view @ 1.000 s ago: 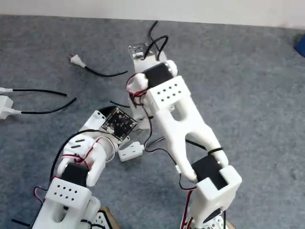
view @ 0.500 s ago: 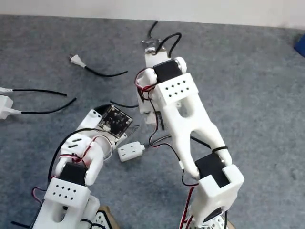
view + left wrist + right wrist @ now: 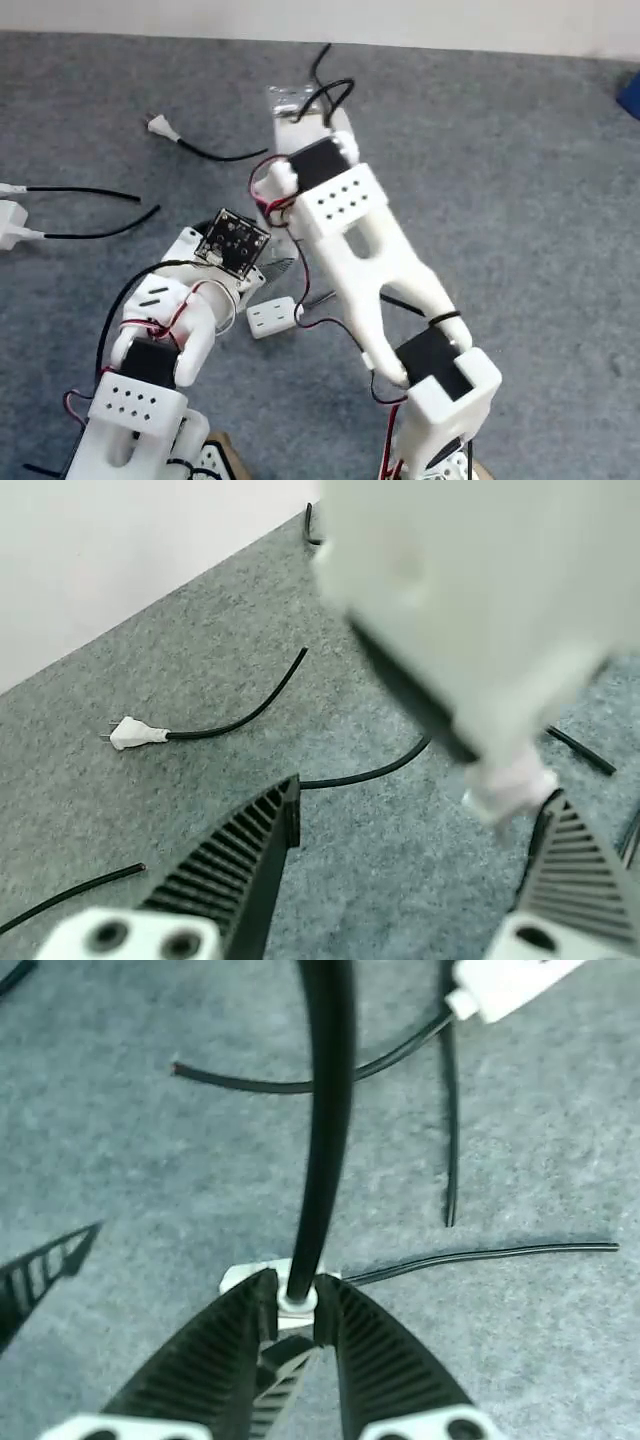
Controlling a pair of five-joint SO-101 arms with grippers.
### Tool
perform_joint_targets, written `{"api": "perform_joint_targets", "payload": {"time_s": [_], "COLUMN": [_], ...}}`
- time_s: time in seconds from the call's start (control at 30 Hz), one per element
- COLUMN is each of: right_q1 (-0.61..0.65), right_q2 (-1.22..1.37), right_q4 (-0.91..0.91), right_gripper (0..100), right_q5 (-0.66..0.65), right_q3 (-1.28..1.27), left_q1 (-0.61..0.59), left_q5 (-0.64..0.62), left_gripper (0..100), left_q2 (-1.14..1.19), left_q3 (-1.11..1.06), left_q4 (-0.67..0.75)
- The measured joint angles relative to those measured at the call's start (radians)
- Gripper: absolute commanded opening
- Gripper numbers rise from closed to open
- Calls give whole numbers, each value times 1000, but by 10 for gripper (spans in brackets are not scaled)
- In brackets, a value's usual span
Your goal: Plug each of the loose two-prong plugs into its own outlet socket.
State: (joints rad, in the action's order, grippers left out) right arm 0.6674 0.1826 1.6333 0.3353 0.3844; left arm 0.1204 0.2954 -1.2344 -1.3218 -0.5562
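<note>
- Grey felt-like tabletop (image 3: 520,200) carries everything.
- Right arm (image 3: 370,260): white, the larger in the high view, stretched from the near edge toward the middle. It crosses above the left arm's working space.
- Left arm (image 3: 160,340): white, near corner, with its camera board facing up next to the right arm.
- Left gripper (image 3: 423,792): jaws spread wide with nothing between them, low over the felt. The right arm's pale body looms close in front of it.
- Right gripper (image 3: 295,1285): jaws pinching a held plug (image 3: 238,1279), small and white, low over the felt. It does not touch the felt.
- Black lead (image 3: 322,1110): rises straight from the held plug between the jaws.
- Outlet socket (image 3: 272,317): white block lying flat between the two arms, just beside the left arm's wrist. No plug is seated in it.
- Loose plug (image 3: 160,126) (image 3: 133,733): white, lying on the felt well apart from the socket, with its black cord curving away.
- White cable ends (image 3: 10,222): two at the tabletop's far-left edge, each with a black cord. Too small to tell plug from socket.
</note>
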Motion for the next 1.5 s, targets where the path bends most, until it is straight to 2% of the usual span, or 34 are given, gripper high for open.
{"api": "perform_joint_targets", "payload": {"time_s": [0.27,0.73,0.8,0.97,1.1,1.23,1.5], "right_q1": [11,-2,-17,-58,-61,-63,-52], "right_q2": [-123,-124,-94,-29,-29,-29,-29], "right_q4": [71,72,46,-8,-20,-20,-37], "right_gripper": [5,5,5,5,6,6,6], "right_q5": [-31,-161,-218,-350,-436,-503,-770], "right_q3": [0,-63,-109,-186,-186,-186,-187], "left_q1": [-43,-52,-87,-261,-362,-377,-379], "left_q5": [-5,29,48,51,32,20,-48], "left_gripper": [352,349,348,350,351,350,348], "left_q2": [0,2,-2,-110,-183,-172,63], "left_q3": [-51,-52,-52,-52,-32,38,364], "left_q4": [80,61,34,25,-129,-321,-706]}}
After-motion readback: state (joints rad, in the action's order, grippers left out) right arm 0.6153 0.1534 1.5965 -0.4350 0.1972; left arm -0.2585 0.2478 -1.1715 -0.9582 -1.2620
